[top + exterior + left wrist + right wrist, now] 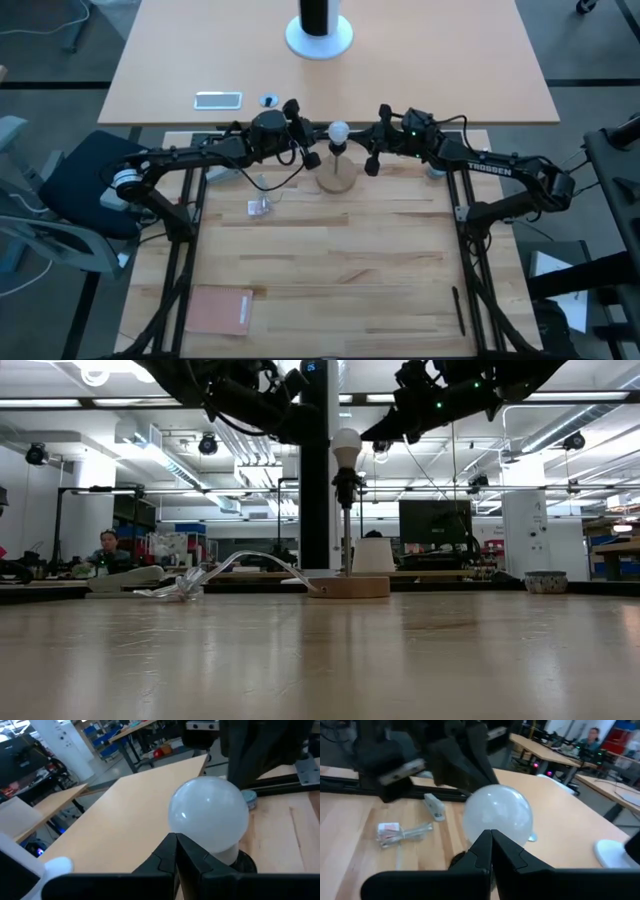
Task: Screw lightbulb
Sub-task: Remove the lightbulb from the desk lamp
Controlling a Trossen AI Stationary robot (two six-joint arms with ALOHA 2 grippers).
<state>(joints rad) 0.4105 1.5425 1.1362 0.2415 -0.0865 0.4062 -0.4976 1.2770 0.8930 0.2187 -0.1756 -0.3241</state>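
Lying nearest the front edge of the worktop (330,270), well on the near side of the wooden disc (337,181), is a flat reddish-brown pad (219,309), off toward the left arm's side. Closer to the disc on that same side sits a small clear plastic wrapper (259,207) with a thin clear strip curling up from it.

The wooden disc stands near the middle of the worktop's far part. A thin black socket stem (346,525) rises upright from it, and the lightbulb (339,131) sits on top of the stem, globe up, its base seated in the socket.

Both arms reach in toward the lightbulb from either side of the disc. The left hand (305,141) is just beside the bulb, and in the left wrist view its two dark fingers (187,857) meet with no gap in front of the globe, gripping nothing. The right hand (374,147) is just beside the bulb on the opposite side; in the right wrist view its fingers (487,851) likewise press together, empty.

Beyond the disc, a second, paler table carries a white rectangular device (218,99) and, farther back, a white round stand (319,38) with a dark post.
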